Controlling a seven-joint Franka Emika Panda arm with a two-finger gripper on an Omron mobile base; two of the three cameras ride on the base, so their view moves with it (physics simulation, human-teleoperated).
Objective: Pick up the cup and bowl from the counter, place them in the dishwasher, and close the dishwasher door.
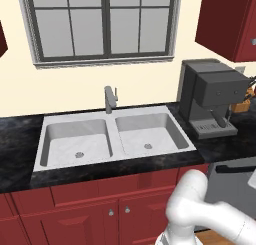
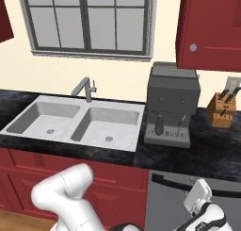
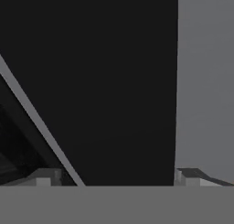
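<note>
The dishwasher door (image 2: pixel 169 204), a flat grey panel with a darker top strip, stands upright under the black speckled counter (image 2: pixel 214 152), right of the dark red cabinet fronts; its panel (image 1: pixel 227 186) appears at the lower right of the left base view. My white hand (image 2: pixel 200 197) hovers right in front of that door. In the hand view my gripper (image 3: pixel 114 179) is open, its fingertips (image 3: pixel 43 177) far apart with nothing between them, facing a dark surface and a grey panel at very close range. The cup and bowl are out of view.
A grey steel double sink (image 1: pixel 112 136) with a faucet (image 1: pixel 109 99) is set in the counter. A dark grey coffee machine (image 2: pixel 172 107) stands right of it, and a wooden knife block (image 2: pixel 221 110) farther right. A dark red wall cabinet (image 2: pixel 212 27) hangs above.
</note>
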